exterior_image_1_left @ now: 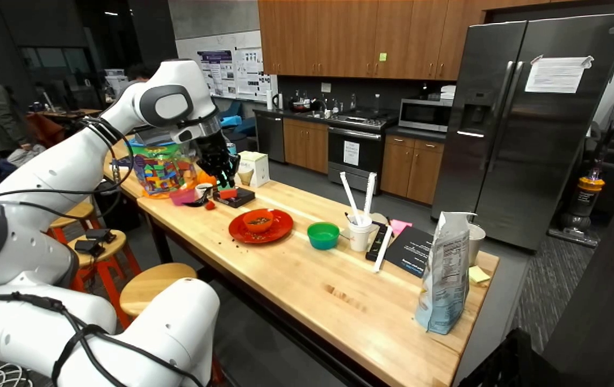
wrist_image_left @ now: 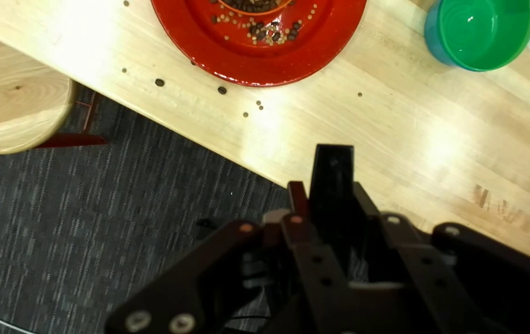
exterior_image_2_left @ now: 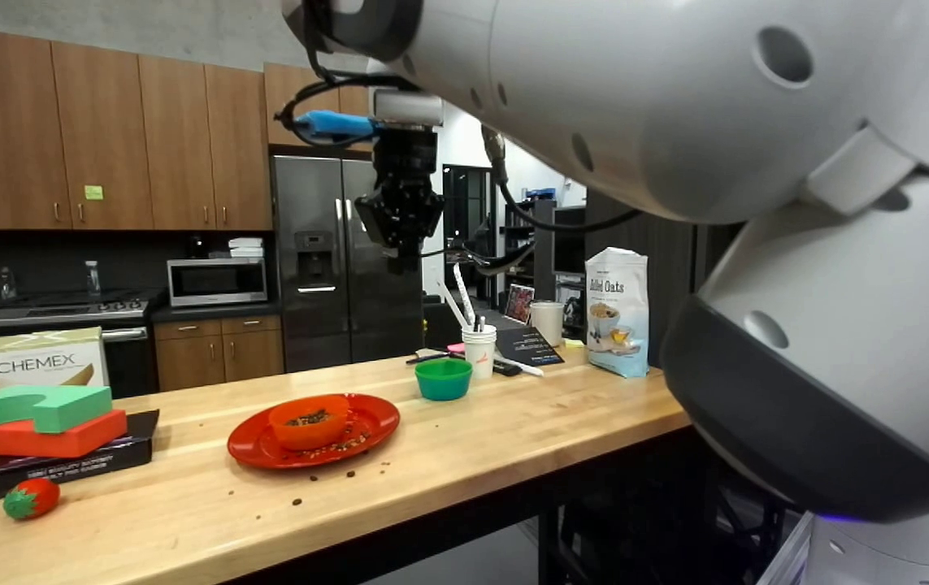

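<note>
I have the gripper (wrist_image_left: 328, 188) closed on a black object (wrist_image_left: 334, 162), a finger against either side of it and its flat end poking out past the fingertips. In an exterior view, a slender dark shape (exterior_image_2_left: 505, 263) with a broader, curved end juts out just beside the gripper; I can't tell for certain whether it belongs to the same piece.

I'm holding all this in the air, well above the worktop (exterior_image_2_left: 529, 422). From the wrist I see the worktop's edge running beneath the fingertips, with grey floor (wrist_image_left: 121, 208) to the left of the gripper and a wooden stool (wrist_image_left: 9, 106) farther out that way.

Ahead of the gripper sits a red plate (wrist_image_left: 269, 67), and on it an orange bowl (exterior_image_2_left: 310, 436) of dark beans and paler grains, some spilled across the plate. A few loose beans (wrist_image_left: 222, 90) dot the worktop between plate and gripper. Ahead and to the right I have a green bowl (exterior_image_2_left: 444, 388), bluish outside, with a white cup (exterior_image_2_left: 480, 357) of sticks and pens just beyond it.

Well off to the gripper's left in that exterior view, a green block (exterior_image_2_left: 45, 406) lies on a red block (exterior_image_2_left: 66, 436), both atop a black box (exterior_image_2_left: 78, 471), a strawberry (exterior_image_2_left: 37, 494) near its front.
</note>
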Robot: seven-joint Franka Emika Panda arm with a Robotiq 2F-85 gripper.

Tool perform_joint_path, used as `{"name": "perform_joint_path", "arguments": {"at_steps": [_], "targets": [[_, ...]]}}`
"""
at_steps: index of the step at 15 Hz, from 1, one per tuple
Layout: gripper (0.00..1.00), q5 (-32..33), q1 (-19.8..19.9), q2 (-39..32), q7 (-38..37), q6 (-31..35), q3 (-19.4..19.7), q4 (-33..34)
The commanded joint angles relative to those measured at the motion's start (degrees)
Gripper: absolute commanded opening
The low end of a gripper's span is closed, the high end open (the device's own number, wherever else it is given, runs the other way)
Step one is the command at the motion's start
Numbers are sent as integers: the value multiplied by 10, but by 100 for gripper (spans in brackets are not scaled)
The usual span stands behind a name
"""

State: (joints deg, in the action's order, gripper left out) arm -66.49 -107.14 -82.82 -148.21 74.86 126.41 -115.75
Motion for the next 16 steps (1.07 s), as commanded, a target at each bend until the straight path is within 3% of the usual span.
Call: {"name": "perform_joint_path", "arguments": {"at_steps": [1,3,4,10,16], "targets": [[24,1,0,2,0,0,0,1],[24,1,0,2,0,0,0,2],[6,1,0,2,0,0,0,2],[6,-28,-43,3,126,37,16,-27],[6,-23,-91,26,262,1,40,-31]]}}
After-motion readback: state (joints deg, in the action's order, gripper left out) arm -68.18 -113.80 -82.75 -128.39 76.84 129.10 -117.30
